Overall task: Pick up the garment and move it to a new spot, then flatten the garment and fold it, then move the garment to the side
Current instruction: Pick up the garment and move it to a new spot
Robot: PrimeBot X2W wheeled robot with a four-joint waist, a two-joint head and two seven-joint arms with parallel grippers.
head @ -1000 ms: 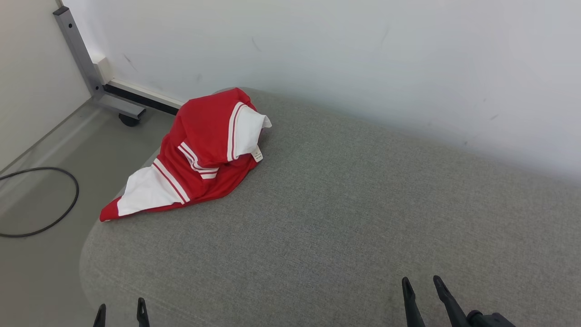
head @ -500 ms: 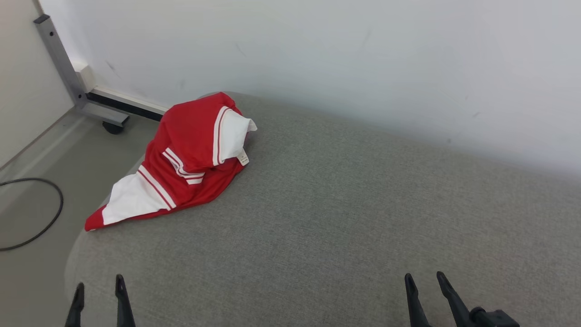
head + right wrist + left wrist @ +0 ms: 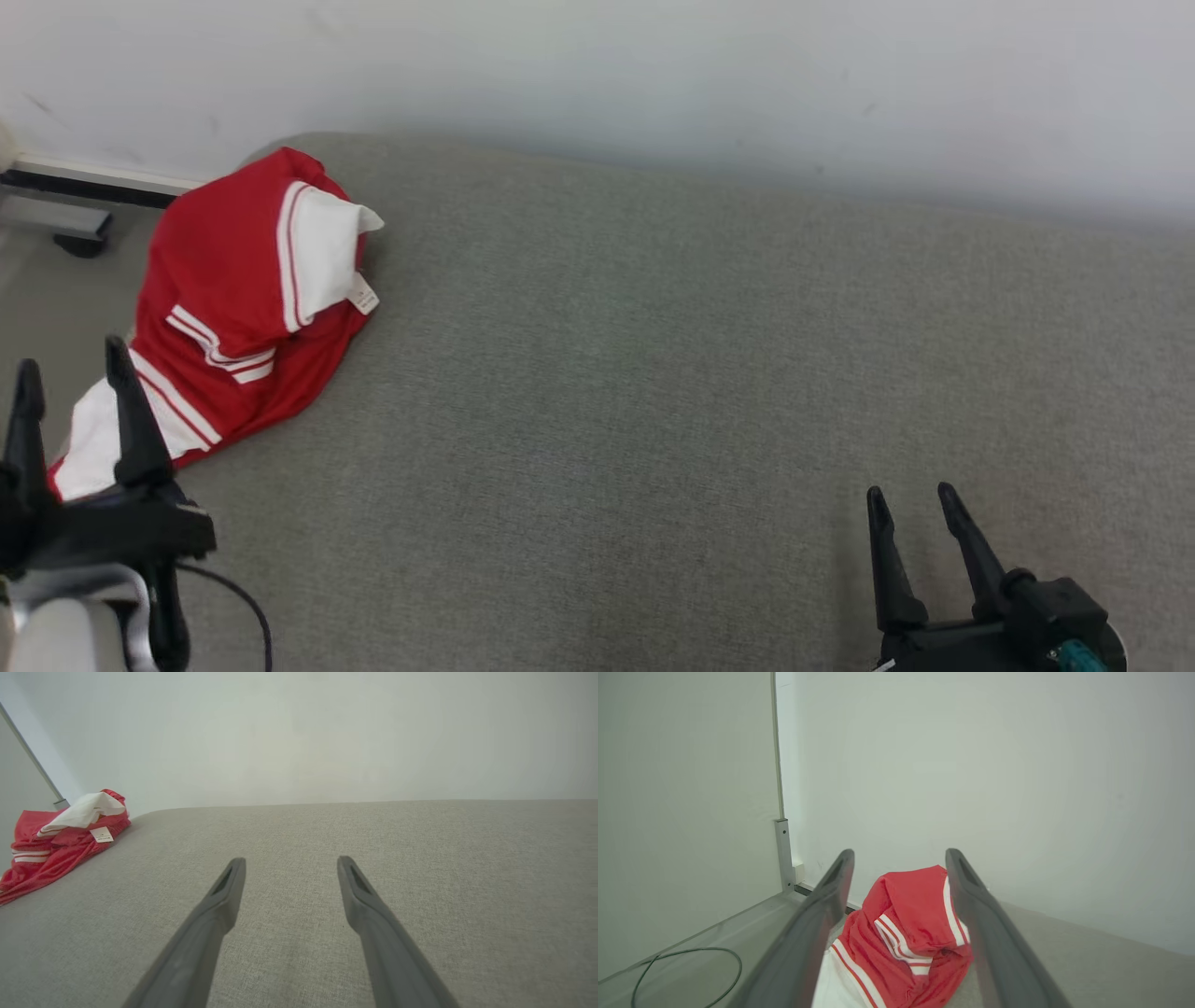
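The garment (image 3: 233, 299) is a red piece with white panels and stripes, crumpled in a heap at the far left corner of the grey cushioned surface (image 3: 653, 392). My left gripper (image 3: 70, 369) hovers open just in front of the garment's near white end, nothing between its fingers. In the left wrist view the garment (image 3: 910, 933) lies straight ahead between the open fingers of my left gripper (image 3: 899, 856). My right gripper (image 3: 910, 495) stands open over bare cushion at the lower right, far from the cloth. The right wrist view has the garment (image 3: 60, 844) at the far left and my right gripper (image 3: 289, 861) open.
A white wall (image 3: 653, 84) runs close behind the cushion. A grey metal frame foot on a caster (image 3: 65, 229) stands on the floor at the far left. In the left wrist view, a black cable (image 3: 686, 970) loops on the floor beside the cushion's left edge.
The head camera has swung right and down, so the scene has slid left. My left gripper has risen further into the picture, close to the garment's near end. The garment lies as before.
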